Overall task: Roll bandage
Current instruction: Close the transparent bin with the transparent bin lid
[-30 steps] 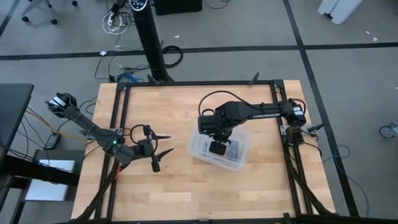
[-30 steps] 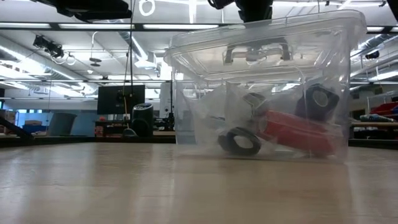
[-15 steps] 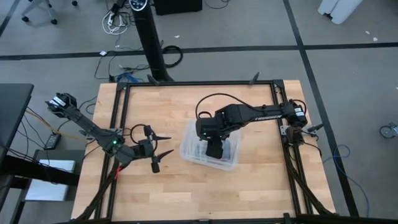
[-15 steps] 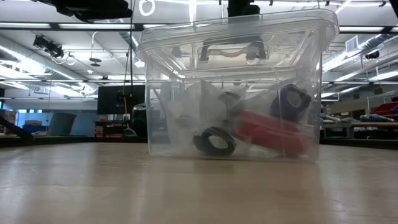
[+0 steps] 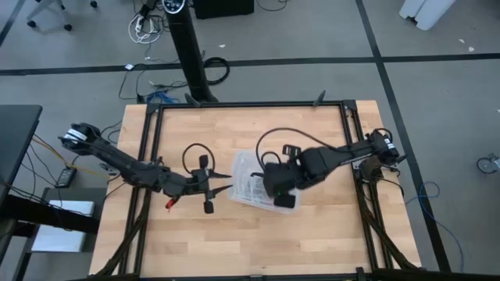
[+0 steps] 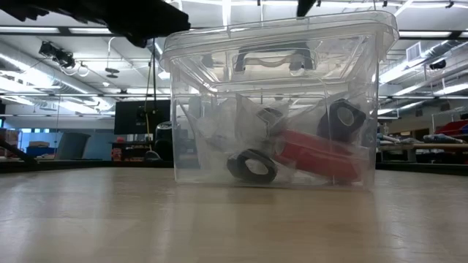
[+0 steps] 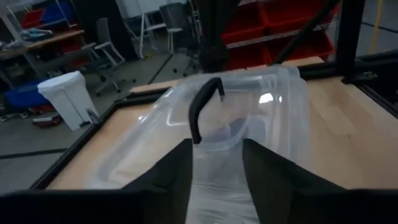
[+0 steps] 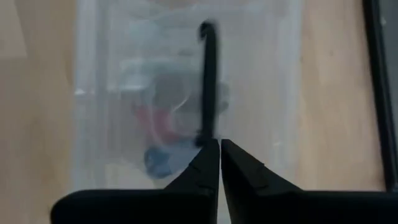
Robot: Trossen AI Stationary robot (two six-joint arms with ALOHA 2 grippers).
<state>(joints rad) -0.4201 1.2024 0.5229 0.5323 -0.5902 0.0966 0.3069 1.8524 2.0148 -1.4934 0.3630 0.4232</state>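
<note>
A clear plastic tub (image 5: 251, 186) with a black handle (image 8: 208, 81) on its lid stands on the table's middle. Through its wall the low view shows two dark round rolls (image 6: 252, 166) and a red thing (image 6: 322, 155). No brown bandage strip shows in the open. My right gripper (image 5: 281, 195) is shut above the lid, its fingertips (image 8: 211, 152) at one end of the handle. My left gripper (image 5: 225, 185) is open at the tub's left end, and in its wrist view the tub (image 7: 249, 106) lies just ahead of its spread fingers (image 7: 177, 168). My right gripper points down at the lid with shut fingers beside the handle's end (image 8: 207, 138); I cannot tell whether it touches the handle or the lid. My left gripper comes level from the table's left, its fingers pointing at the tub's end (image 7: 217, 180); I cannot tell whether they touch it.
A black metal frame (image 5: 242, 105) runs round the wooden table top. Bare wood lies toward the table's near edge (image 5: 258, 242) and far edge (image 5: 234, 129). The low view looks past the tub into a workshop room.
My right gripper slid the tub toward the table's left, and the tub then stayed still. The right arm has since turned and drawn a little toward the right and near edges. My left gripper has gone toward the table's right, up to the tub's left end.
</note>
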